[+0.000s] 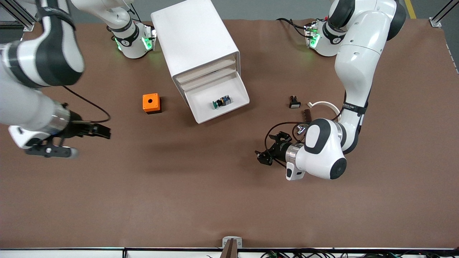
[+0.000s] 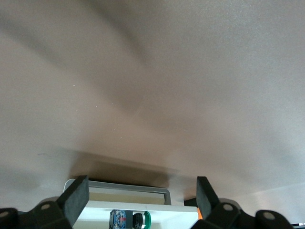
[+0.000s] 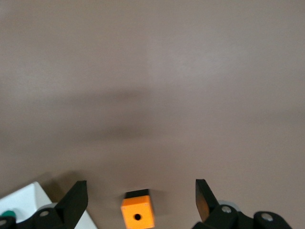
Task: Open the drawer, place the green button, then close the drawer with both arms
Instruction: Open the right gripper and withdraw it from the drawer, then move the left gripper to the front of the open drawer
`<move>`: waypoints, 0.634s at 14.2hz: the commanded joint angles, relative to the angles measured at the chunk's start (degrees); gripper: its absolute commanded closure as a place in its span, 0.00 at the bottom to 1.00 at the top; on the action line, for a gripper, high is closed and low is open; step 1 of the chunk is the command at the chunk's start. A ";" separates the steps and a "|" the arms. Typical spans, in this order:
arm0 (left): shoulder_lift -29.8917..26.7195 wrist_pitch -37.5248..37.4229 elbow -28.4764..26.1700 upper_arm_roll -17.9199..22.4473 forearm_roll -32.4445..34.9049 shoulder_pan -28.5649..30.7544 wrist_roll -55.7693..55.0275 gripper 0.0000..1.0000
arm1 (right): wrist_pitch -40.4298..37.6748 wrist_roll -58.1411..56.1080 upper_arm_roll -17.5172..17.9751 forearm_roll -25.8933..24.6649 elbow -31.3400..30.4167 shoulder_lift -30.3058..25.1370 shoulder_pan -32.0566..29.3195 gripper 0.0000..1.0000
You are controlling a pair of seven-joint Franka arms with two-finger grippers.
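Note:
The white cabinet [image 1: 193, 36] stands at the middle of the table near the arms' bases. Its lowest drawer [image 1: 223, 112] is pulled out toward the front camera. The green-capped button [image 1: 222, 102] lies on its side inside that drawer. My left gripper [image 1: 268, 147] hangs open and empty over bare table, nearer the front camera than the drawer and toward the left arm's end. The left wrist view shows the gripper [image 2: 141, 186] facing the drawer [image 2: 162, 211] and the button [image 2: 131, 220]. My right gripper [image 1: 105, 132] is open and empty over the table near the orange cube; the right wrist view shows its spread gripper [image 3: 140, 188].
An orange cube with a hole [image 1: 151, 103] [image 3: 138, 214] sits beside the drawer toward the right arm's end. A black switch with a white face [image 1: 294, 102], a white curved piece [image 1: 324, 104] and a small dark piece [image 1: 307, 114] lie near the left arm.

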 commanded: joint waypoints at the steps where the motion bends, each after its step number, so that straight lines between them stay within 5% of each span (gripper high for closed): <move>1: -0.89 0.55 -0.77 0.52 2.10 -0.61 1.09 0.01 | -3.71 -4.64 1.36 -0.71 -0.32 -2.62 -4.23 0.00; 5: -0.89 4.48 -1.04 0.17 5.95 -1.49 1.18 0.01 | -4.79 -4.92 1.80 -8.25 1.60 -3.68 -4.51 0.00; 9: -1.33 8.44 -1.13 0.34 9.92 -4.29 0.13 0.01 | -5.84 -8.42 1.54 -8.62 1.88 -3.33 -5.21 0.00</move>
